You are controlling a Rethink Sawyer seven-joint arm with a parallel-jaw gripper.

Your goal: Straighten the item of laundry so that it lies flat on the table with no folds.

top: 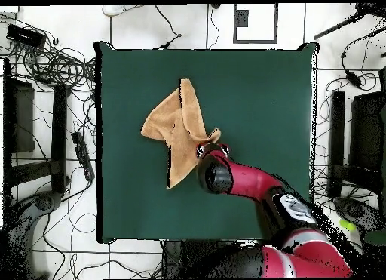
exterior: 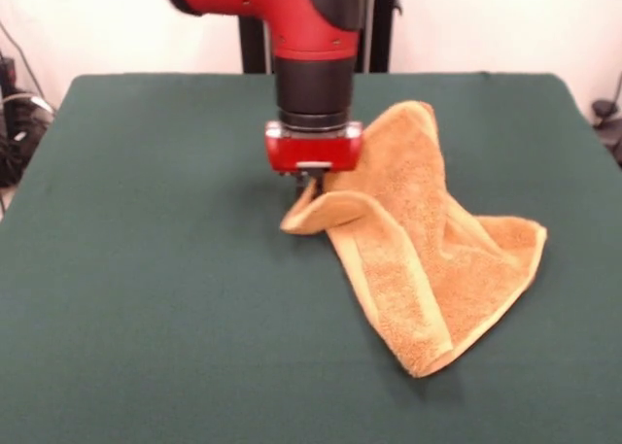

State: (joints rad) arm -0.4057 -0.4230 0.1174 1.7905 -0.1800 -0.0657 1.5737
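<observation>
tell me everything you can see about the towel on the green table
The towel is orange-tan terry with smoother, paler bands along its edges. It is not flat: it lies crumpled near the middle of the dark green table, with raised ridges and folded-over flaps. One corner is lifted and curled at the end effector, which sits right at it; that corner is pinched between the fingers. The rest rests on the table, one corner pointing toward the front camera. No label is visible.

I am finding no readable text, label, brand, number or sign anywhere: nothing on my arm (exterior: 292, 17), the towel (exterior: 428, 259) or the table (exterior: 146, 269).
</observation>
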